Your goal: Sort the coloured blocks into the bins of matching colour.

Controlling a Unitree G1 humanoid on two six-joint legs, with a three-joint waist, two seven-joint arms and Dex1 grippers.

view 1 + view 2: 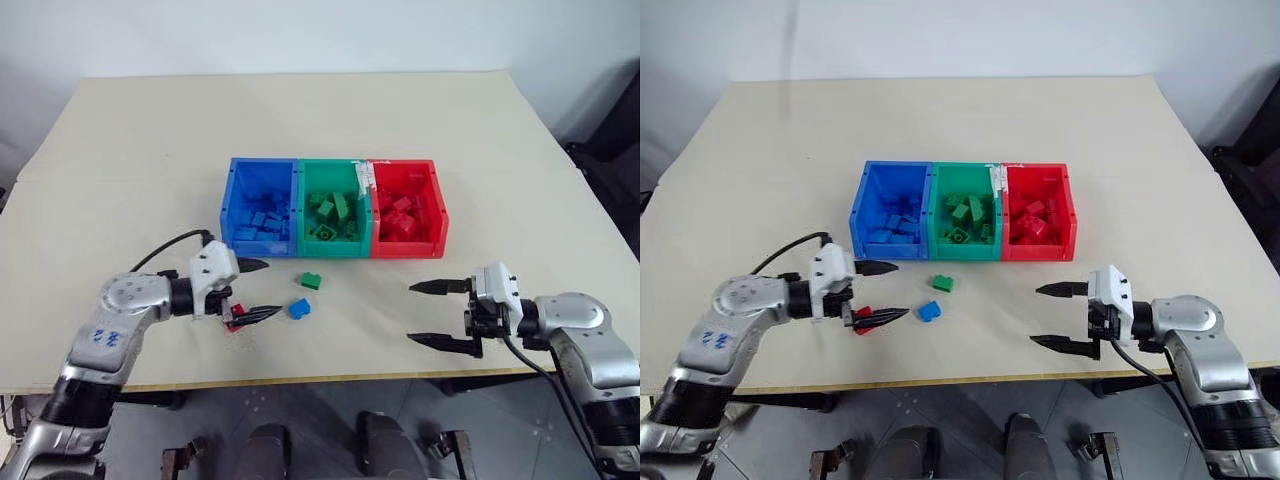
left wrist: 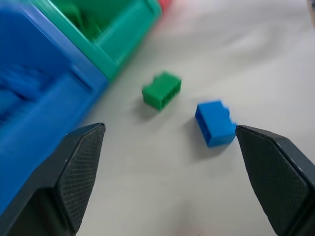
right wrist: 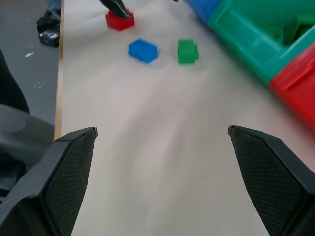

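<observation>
While both claws sit spread wide and empty, the left gripper (image 1: 258, 290) hangs right over the red brick (image 1: 235, 320). Blue brick (image 1: 299, 308) sits just past its tips, so a sloppy close could knock it away.

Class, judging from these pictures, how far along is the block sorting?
Mostly done: the blue bin, green bin and red bin already hold matching bricks. Both the left gripper and right gripper are open, holding nothing. Left on the table: red brick, blue brick, green brick.

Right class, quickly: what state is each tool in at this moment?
Left tool: open, holding nothing, by the red block.
Right tool: open, holding nothing, over bare table.
</observation>
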